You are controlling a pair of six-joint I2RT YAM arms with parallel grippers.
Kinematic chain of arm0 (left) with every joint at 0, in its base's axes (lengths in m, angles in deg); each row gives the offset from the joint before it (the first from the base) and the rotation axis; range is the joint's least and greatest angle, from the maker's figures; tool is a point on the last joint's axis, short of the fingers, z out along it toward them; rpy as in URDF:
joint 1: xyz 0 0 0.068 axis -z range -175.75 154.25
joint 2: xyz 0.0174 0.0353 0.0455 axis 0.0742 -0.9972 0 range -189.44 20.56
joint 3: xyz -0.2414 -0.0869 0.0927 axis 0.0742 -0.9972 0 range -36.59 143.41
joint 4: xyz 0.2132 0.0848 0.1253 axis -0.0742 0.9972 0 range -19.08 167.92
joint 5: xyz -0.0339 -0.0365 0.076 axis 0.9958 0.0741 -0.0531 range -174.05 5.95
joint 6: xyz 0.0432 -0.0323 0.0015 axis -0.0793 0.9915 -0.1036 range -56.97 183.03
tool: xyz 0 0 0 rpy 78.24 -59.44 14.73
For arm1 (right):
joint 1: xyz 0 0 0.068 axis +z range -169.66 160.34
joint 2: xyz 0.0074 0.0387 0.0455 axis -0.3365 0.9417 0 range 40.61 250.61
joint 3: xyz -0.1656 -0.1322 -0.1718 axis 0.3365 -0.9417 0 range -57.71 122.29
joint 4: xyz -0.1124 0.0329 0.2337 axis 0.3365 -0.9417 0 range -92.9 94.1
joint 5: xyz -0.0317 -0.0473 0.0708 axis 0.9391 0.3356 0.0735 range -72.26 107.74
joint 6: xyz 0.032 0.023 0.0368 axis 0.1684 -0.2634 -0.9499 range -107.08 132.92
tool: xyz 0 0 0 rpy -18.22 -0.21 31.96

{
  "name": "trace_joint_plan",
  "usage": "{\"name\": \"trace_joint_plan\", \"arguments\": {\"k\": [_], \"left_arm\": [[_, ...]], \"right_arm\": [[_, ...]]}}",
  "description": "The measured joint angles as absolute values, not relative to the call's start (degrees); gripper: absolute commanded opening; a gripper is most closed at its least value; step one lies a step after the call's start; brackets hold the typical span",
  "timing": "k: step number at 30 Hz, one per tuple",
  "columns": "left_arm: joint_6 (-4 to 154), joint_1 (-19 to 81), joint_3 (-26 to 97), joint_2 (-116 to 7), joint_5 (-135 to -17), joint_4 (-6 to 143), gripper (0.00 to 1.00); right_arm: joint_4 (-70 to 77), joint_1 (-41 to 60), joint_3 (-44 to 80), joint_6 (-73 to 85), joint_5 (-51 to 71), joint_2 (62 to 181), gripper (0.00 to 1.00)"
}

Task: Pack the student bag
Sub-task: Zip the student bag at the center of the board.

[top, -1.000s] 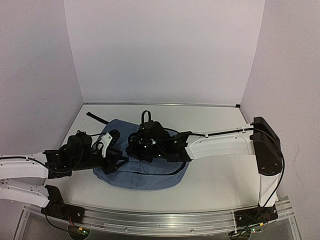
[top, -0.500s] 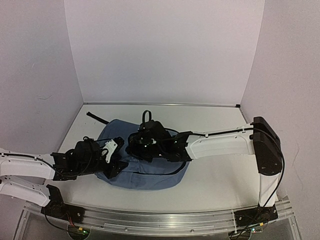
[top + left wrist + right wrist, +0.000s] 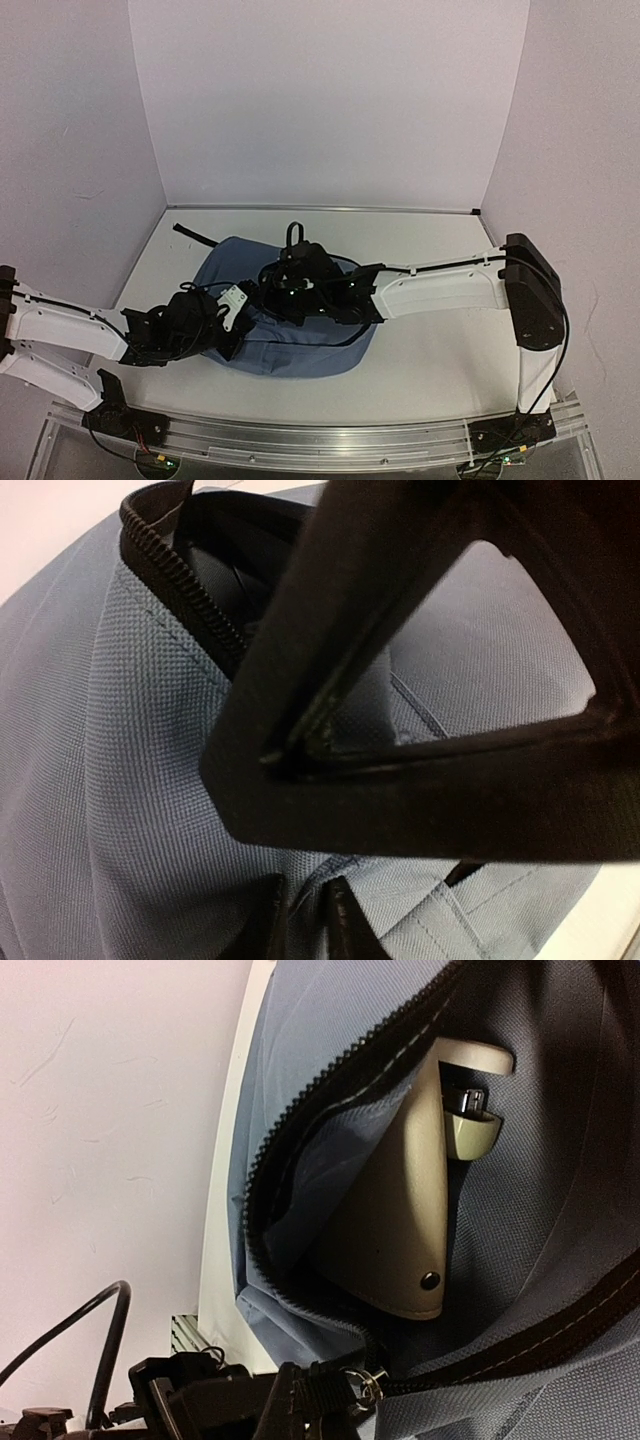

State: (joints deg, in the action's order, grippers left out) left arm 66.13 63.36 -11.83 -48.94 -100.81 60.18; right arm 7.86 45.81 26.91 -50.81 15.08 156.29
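Note:
The student bag [image 3: 300, 345], a slate-blue backpack, lies flat in the middle of the table. My left gripper [image 3: 238, 322] is at its left front edge. In the left wrist view its fingertips [image 3: 350, 925] pinch a raised fold of the blue fabric [image 3: 130, 730]. My right gripper [image 3: 272, 296] rests on the bag's top. It is shut [image 3: 330, 1400] on the metal ring of the zipper pull [image 3: 368, 1385]. The zipper [image 3: 300, 1130] gapes open, and a beige plastic object [image 3: 410, 1230] shows inside.
A black strap [image 3: 190, 235] trails off the bag toward the back left, and a black carry loop [image 3: 293, 232] stands at its far side. White walls close in the table on three sides. A metal rail [image 3: 300, 435] runs along the near edge.
My left arm has moved right and nearer along the bag's left edge, and its jaws have closed on the fabric. The right arm and the bag have stayed put.

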Motion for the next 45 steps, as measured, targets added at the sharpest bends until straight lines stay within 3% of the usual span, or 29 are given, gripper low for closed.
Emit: {"name": "trace_joint_plan", "arguments": {"k": [45], "left_arm": [[70.98,64.36,-10.84,-44.33,-100.77,62.87,0.0]], "right_arm": [[5.89,43.04,26.5,-47.29,12.77,152.92,0.0]]}}
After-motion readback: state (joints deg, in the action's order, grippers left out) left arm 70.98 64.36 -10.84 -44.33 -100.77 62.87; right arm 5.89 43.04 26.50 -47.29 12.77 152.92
